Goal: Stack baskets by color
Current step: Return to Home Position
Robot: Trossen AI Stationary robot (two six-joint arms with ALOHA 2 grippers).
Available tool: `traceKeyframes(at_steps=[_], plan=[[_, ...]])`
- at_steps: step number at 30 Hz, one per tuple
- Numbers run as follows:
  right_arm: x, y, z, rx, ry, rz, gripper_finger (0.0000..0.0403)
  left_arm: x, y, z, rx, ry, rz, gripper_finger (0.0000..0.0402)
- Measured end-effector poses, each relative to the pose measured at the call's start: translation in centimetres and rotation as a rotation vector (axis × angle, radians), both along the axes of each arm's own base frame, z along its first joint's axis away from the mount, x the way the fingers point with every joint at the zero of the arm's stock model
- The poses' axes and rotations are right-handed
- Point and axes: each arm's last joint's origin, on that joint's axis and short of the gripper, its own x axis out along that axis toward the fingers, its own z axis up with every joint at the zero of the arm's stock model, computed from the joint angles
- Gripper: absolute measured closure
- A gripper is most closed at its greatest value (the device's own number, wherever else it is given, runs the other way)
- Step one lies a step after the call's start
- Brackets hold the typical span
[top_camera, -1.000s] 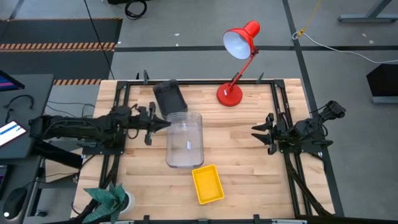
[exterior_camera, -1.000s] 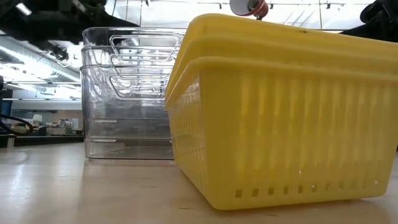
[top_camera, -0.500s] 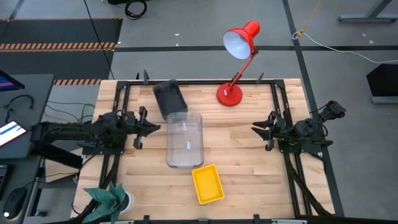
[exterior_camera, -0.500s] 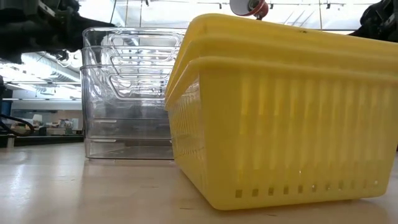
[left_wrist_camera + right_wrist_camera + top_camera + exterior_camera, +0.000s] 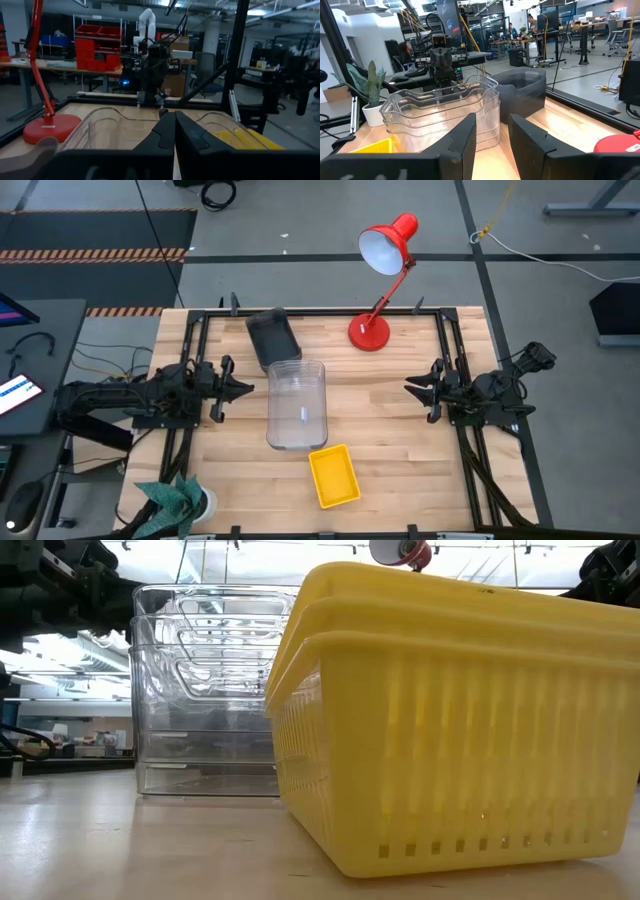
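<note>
You see the left pincer [image 5: 174, 127] pressed together at the 9 o'clock edge of the desk [image 5: 400, 450], touching nothing. The right pincer [image 5: 491, 120] sits at 3 o'clock, its fingers spread with nothing between them. The clear baskets [image 5: 297, 405] stand nested, three rims showing, at the desk's centre. The dark baskets [image 5: 272, 335] sit stacked at 11 o'clock from them, just beside the clear stack; you cannot count them. The yellow baskets [image 5: 333, 475] are nested, three rims showing, at 5 o'clock from the clear stack, close to it. A red lamp [image 5: 369, 330] stands at 1 o'clock, and a plant [image 5: 175, 500] at the 7 o'clock corner.
</note>
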Motion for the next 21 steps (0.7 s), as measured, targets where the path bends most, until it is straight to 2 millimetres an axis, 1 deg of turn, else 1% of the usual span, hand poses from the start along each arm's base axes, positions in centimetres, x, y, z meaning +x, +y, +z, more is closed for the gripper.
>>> traceKeyframes(at_steps=[5,10,21], plan=[[0.0,0.0,0.0,0.0,0.0,0.001,0.0284,0.0,0.0,-0.06,-0.092,0.008,-0.014,0.0378],[0.0,0.0,0.0,0.0,0.0,0.001,0.0284,-0.01,0.0,-0.06,-0.101,0.008,-0.016,0.0362],[0.0,0.0,0.0,0.0,0.0,0.001,0.0284,-0.01,0.0,-0.07,-0.096,0.008,-0.015,0.0374]])
